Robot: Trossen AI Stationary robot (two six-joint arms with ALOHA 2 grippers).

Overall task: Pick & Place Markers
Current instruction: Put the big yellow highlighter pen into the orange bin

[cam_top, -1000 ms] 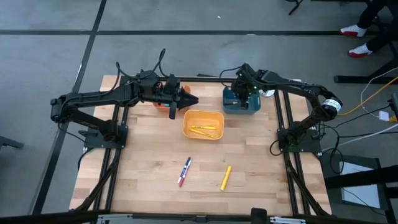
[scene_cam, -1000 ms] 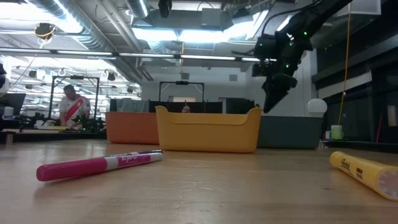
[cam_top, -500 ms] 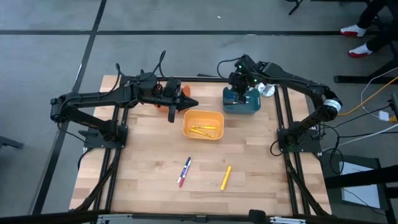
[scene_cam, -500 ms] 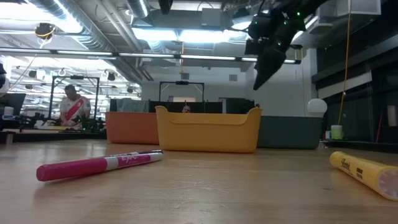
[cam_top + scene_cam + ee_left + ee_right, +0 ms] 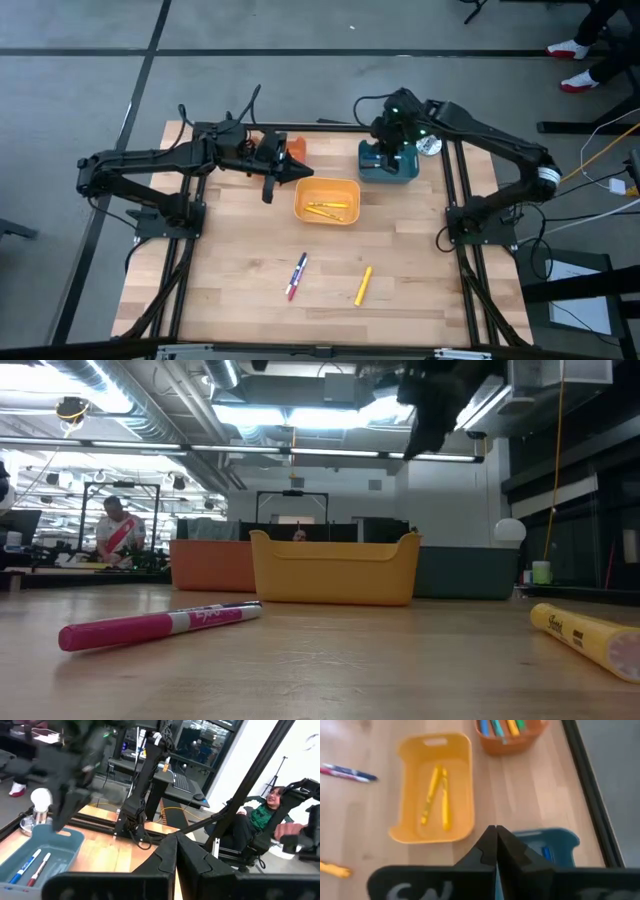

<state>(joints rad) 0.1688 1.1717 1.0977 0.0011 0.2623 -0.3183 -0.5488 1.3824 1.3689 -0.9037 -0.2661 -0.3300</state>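
A pink marker and a blue one [image 5: 297,276] lie side by side on the near part of the table, and a yellow marker [image 5: 363,285] lies to their right. In the low view the pink marker [image 5: 160,625] and the yellow marker [image 5: 590,640] are closest. Two yellow markers [image 5: 437,797] lie in the yellow bin [image 5: 327,200]. Several lie in the orange bin [image 5: 505,730], and a blue and a red one [image 5: 35,865] lie in the teal bin [image 5: 388,165]. My left gripper [image 5: 305,172] is shut and empty, level, between the orange and yellow bins. My right gripper [image 5: 384,148] is shut and empty, high over the teal bin.
The three bins stand in a row along the far part of the table, with the orange bin [image 5: 295,148] at the left. A small white lamp-like object [image 5: 430,146] stands beside the teal bin. People sit in the room beyond the table. Bare wood surrounds the loose markers.
My right gripper has risen steadily above the teal bin, from just over its rim to the top of the low view. My left gripper has drawn back a little toward the table's left and near side, uncovering more of the orange bin. The markers have stayed put.
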